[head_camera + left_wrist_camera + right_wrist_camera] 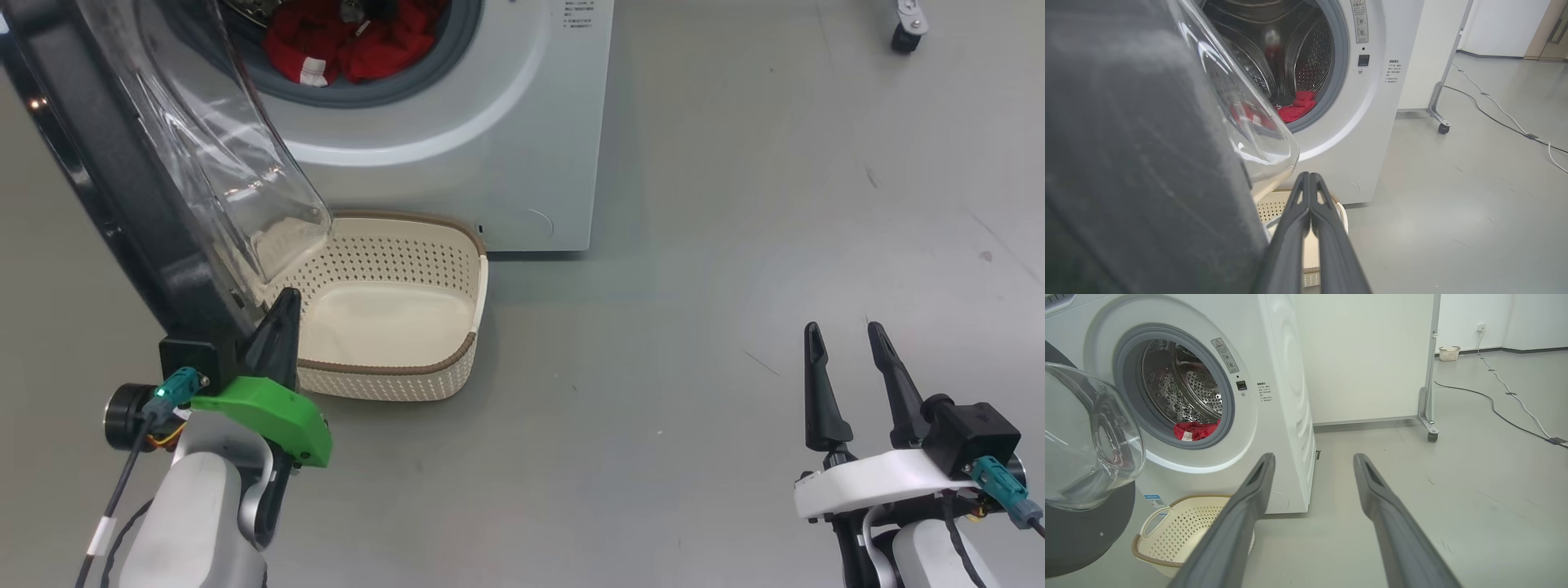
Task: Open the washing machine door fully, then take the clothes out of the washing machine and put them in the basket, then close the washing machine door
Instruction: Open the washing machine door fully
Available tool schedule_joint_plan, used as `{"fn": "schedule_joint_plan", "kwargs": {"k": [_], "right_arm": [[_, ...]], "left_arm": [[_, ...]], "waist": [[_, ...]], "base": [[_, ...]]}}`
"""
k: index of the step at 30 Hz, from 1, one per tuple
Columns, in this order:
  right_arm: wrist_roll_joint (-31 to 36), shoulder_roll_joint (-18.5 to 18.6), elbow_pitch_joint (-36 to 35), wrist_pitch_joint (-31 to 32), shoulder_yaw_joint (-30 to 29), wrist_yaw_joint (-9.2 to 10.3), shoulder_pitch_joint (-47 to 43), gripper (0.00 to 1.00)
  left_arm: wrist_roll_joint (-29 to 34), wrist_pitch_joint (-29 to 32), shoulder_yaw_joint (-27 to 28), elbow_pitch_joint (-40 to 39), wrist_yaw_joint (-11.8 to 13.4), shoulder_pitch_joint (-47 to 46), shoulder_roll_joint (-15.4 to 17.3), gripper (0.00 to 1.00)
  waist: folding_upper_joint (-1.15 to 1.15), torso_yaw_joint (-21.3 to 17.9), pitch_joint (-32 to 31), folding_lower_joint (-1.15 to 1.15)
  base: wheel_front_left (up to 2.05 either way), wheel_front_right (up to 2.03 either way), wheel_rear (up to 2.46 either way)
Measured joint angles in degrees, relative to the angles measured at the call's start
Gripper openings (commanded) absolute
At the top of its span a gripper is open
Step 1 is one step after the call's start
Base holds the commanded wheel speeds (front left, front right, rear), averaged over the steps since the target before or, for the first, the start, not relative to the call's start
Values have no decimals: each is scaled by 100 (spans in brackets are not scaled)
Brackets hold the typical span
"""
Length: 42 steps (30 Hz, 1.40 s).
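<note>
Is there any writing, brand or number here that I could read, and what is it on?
Nothing here is legible.
Long pale warning label by the drum opening of the big white front-loading washing machine: triangle sign and print, too small.
Grey print block on its front panel: too small.
Small blue sticker low on its front: blurred.
Small white tag on the bright red fabric clothes: no letters can be made out.
</note>
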<state>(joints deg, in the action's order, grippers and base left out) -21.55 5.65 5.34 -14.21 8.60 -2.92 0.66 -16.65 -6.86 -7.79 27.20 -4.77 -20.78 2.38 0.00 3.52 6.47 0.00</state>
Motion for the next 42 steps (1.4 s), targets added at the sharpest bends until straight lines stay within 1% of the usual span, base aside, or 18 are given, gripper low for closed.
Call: {"fn": "schedule_joint_plan", "kwargs": {"k": [4,7,18,20,31,35,42], "right_arm": [[4,-2,13,0,-1,-8,-4,100],[21,-2,19,0,-9,-52,-5,100],[118,34,22,-7,52,-79,-5,100],[142,60,22,-8,57,-107,-5,100],[314,160,33,-24,186,-115,7,100],[358,176,42,-23,229,-152,41,100],[411,246,46,-12,280,-156,175,100]], "left_arm": [[-49,-76,3,60,0,-17,-7,0],[-51,-104,5,104,0,-31,-8,0],[-201,-242,118,164,36,-103,-15,0],[-254,-281,193,167,45,-117,-29,0],[-541,-442,587,202,135,-215,-31,0],[-639,-490,799,226,200,-240,41,0],[-804,-565,1181,247,255,-287,219,0]], "waist": [[0,162,-15,0],[0,295,-19,0],[0,761,88,0],[0,830,144,0],[0,1192,460,0],[0,1333,588,0],[0,1484,813,0]], "base": [[0,0,0],[0,0,0],[0,0,0],[0,0,0],[0,0,0],[0,0,0],[0,0,0]]}}
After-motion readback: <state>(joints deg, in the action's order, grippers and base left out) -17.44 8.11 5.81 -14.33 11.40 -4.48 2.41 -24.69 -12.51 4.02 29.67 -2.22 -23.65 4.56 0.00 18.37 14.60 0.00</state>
